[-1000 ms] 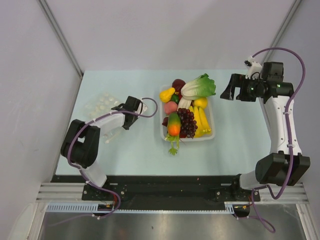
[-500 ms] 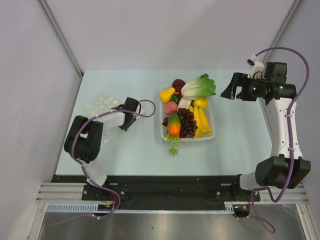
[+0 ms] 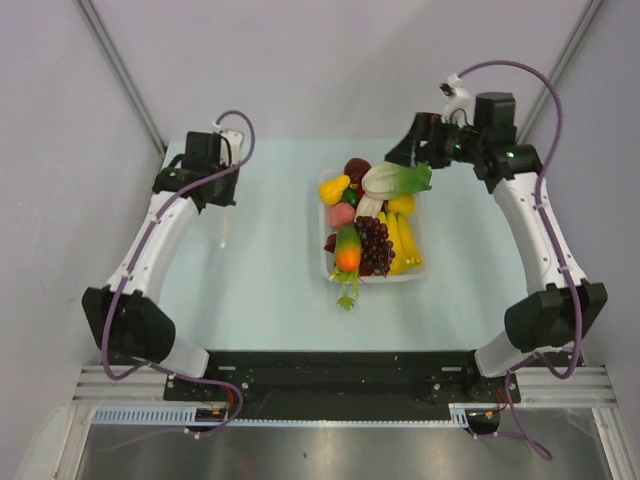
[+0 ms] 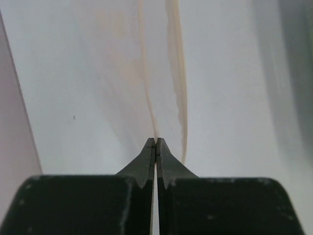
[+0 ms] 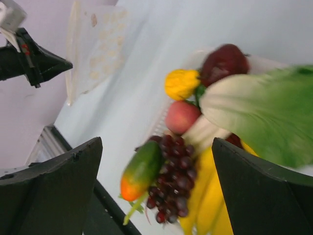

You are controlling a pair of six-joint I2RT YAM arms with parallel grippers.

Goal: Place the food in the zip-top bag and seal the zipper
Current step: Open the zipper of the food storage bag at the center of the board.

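Film this thin weighs next to nothing and has no stiffness, so expect the zip-top bag (image 5: 100, 49) to sag, cling and fold its mouth shut. It hangs limp from your left gripper (image 4: 155, 143), whose fingers are pressed together on one edge, and the sheet runs straight out past the tips, seen edge-on from that wrist. The pale strip along the pinched edge looks like the zipper (image 5: 73, 54), though the views do not settle it. That rim is the firmest part and the place to hold, since the dotted film would likely slip. Your left arm is stretched forward with the wrist high and the pouch dangling below the hand. Whether its lower edge touches the table (image 3: 270, 280) I cannot tell. The food sits heaped in the white tray (image 3: 425, 235), well off to the side of that hand. It is probably hollow plastic: light, rigid and smooth. The lettuce (image 3: 397, 175) is the bulkiest piece and close to the pouch in size, so take it across the narrower white stem. Your right gripper (image 3: 405, 150) has its jaws spread wide and holds nothing. That arm reaches in over the tray's far end with the wrist tipped down. The lettuce lies just beyond one finger, and the carrot (image 5: 142, 169) and grapes (image 5: 173, 181) lie under the gap.
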